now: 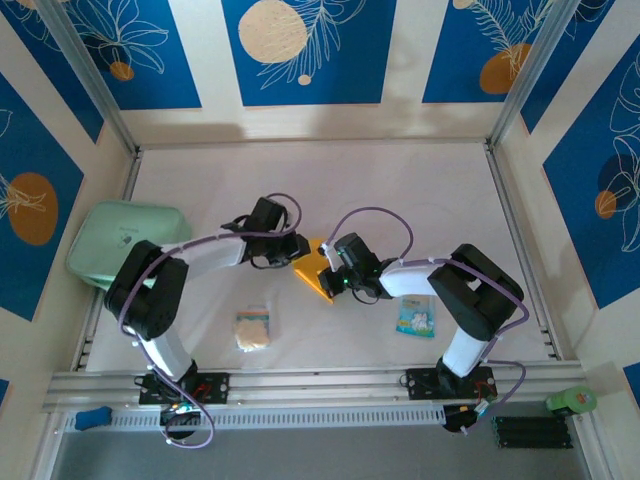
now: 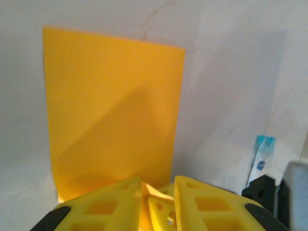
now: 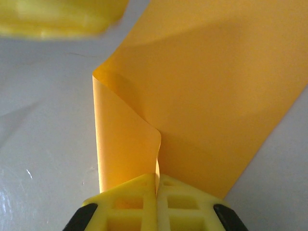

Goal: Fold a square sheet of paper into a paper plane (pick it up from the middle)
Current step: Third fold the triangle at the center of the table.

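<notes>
One curled edge of the square sheet of paper sits clamped in the right gripper. The left gripper does not grip it. Two packets lie apart from the sheet.

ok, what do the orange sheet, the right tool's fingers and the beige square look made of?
Orange sheet: thin matte paper; it curls softly where the right tool pinches it, no gloss.
Fingers: yellow rigid-looking plastic with lattice cut-outs and slight sheen, possibly printed.
Beige square: probably a clear plastic packet with mottled contents; too small to be sure.
</notes>
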Tool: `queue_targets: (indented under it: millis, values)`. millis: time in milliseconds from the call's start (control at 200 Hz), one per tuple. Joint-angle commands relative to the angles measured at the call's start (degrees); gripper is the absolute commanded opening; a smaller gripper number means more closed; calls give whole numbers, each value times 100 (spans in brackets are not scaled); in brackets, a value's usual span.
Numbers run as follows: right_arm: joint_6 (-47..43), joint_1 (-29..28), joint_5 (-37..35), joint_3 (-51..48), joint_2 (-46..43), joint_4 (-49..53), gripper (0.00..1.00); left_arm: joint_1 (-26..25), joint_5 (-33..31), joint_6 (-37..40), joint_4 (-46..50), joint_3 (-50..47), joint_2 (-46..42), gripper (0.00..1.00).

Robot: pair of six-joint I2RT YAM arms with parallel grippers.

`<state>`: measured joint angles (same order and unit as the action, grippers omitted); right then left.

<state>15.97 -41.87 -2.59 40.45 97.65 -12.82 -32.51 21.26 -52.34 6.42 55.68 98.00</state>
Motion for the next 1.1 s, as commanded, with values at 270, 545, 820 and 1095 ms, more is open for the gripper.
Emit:
queue_targets:
  millis: [270, 545, 820, 1095]
  values:
    - [79, 45, -32, 47, 202, 288, 0, -550, 81, -1246, -1521, -949, -153, 18]
    - [58, 55, -35, 80, 201, 332, 0, -596, -146, -1237, -1503, -1015, -54, 16]
    - [53, 65, -32, 95, 202, 377, 0, -590, -259, -1176, -1459, -1103, -17, 15]
    - [63, 77, -33, 103, 211, 377, 0, -594, -225, -1079, -1509, -1023, 101, 14]
